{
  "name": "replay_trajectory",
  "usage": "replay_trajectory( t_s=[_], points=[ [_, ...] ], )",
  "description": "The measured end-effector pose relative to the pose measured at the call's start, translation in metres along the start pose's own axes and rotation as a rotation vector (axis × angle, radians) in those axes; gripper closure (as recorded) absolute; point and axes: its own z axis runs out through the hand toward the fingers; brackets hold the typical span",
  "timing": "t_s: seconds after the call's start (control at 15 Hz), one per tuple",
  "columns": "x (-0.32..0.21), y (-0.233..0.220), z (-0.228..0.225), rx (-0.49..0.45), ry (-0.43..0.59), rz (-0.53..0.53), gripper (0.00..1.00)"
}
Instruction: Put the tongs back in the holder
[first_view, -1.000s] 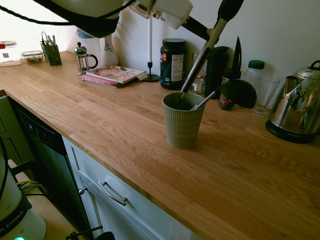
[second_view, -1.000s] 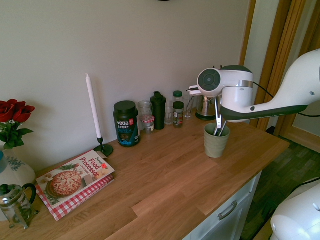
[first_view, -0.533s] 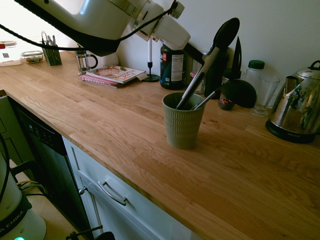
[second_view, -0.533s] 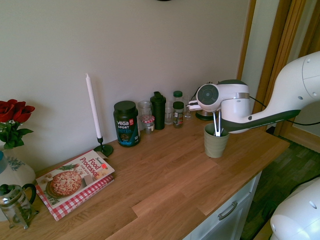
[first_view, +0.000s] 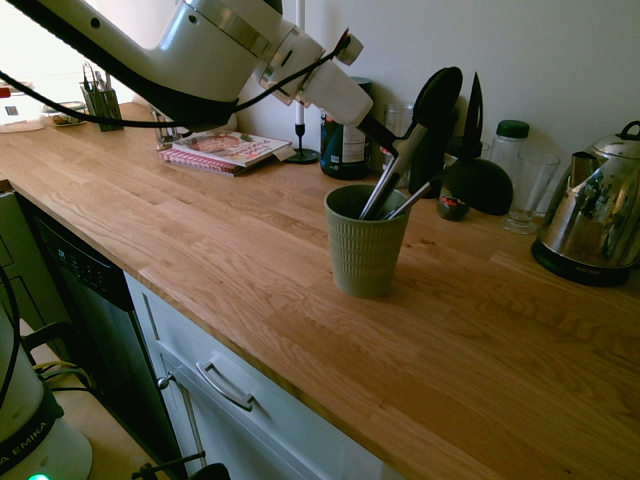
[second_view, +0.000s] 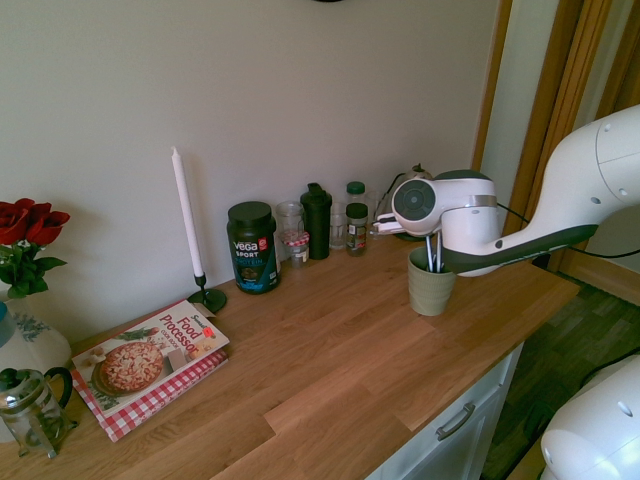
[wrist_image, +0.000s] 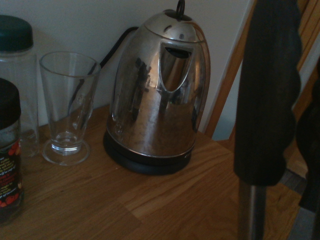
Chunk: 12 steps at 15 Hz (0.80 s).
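The white arm reached in low over the wooden surface, its last links slanting down toward the holder, a sage-green ribbed cup that stood upright well in from the front edge. In the second exterior view the wrist hung just above and behind the holder's rim, with the forearm running off toward the surface's far end by the door frame.

The pincer sat close against the upper part of the tongs. Its fingers were shut, but whether they were clamped on the tongs could not be told: the dark fingers merged with the tongs' black end in the first exterior view, and the wrist housing hid them in the second.

The tongs stood in the holder, their lower ends inside the cup and their silver arms leaning out over the rim toward the back wall, black top uppermost. A second utensil with a metal handle leaned beside them in the same cup.

Behind the holder, along the back edge, stood a dark tub, a clear glass and a steel kettle. The wrist view showed the kettle and glass, with the tongs' black end rising dark in front.
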Motion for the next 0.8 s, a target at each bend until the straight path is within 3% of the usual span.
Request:
replay_trajectory(
  t_s=[0.47,0.73,0.8],
  points=[
    [-0.001,-0.003,-0.014,-0.005,-0.046,-0.003,0.00],
    [0.039,-0.026,-0.102,0.083,-0.041,0.016,0.00],
    [0.041,-0.028,-0.129,0.096,-0.089,0.012,0.00]
  ],
)
